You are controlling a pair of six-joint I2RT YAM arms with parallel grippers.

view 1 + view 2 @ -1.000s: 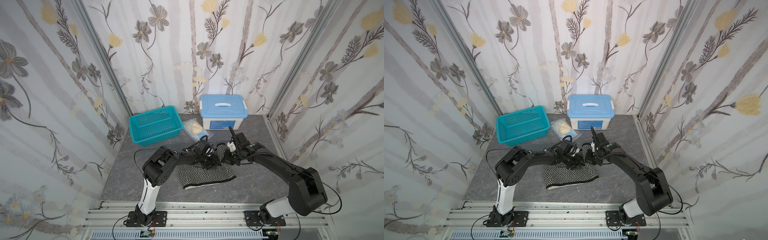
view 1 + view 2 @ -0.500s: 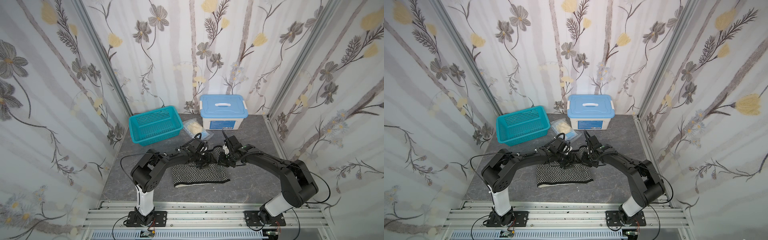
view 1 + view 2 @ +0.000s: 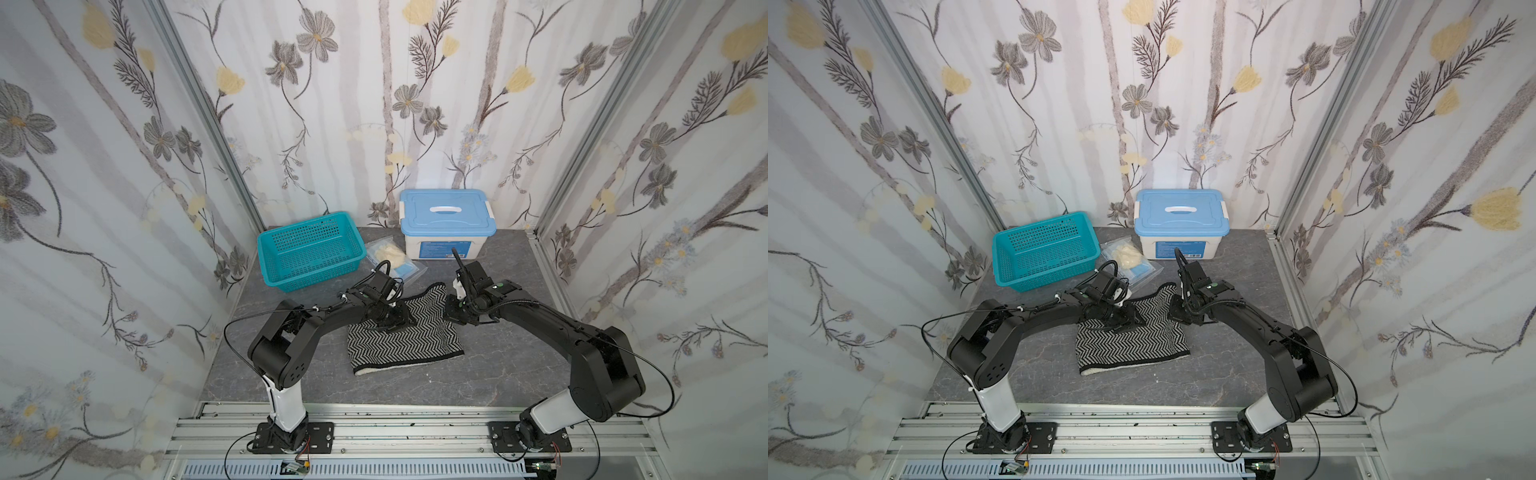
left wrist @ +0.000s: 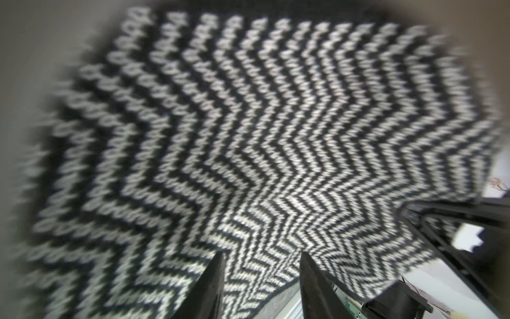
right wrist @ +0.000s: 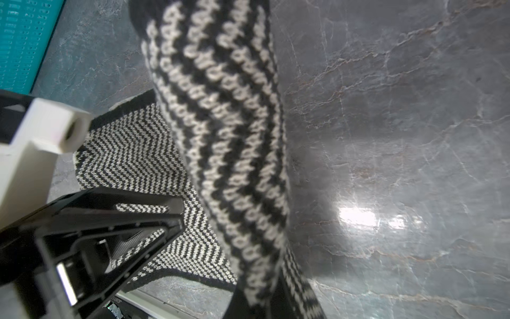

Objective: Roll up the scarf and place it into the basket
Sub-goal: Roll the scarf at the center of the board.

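The scarf (image 3: 409,340) lies on the grey table (image 3: 498,374). It is near the teal basket (image 3: 307,253), on the side closer to the robot's feet, and it does not touch the basket. Nothing is in the basket. The scarf is folded into a thick flat pad, with the zigzag side up and a cream edge on the side far from the basket. It is not a roll yet.

The right gripper (image 3: 451,309) is shut tight on one corner of the scarf. That corner is the one farthest from the basket along the scarf's back edge. The right wrist view shows a strip of cloth pulled up from the table to the gripper.

The left gripper (image 3: 395,320) sits on top of the scarf, at the part closest to the basket. In the left wrist view its two fingers (image 4: 212,284) stand apart with zigzag cloth showing between them. It does not look clenched on anything.

The scarf is soft, floppy knit and looks light. It will sag and unfold if it is held by one spot. It should not slip much, because the knit is bumpy. I think the best way is to hold both ends of one edge and turn it over and over. Then squeeze the whole roll around its middle to carry it to the basket.
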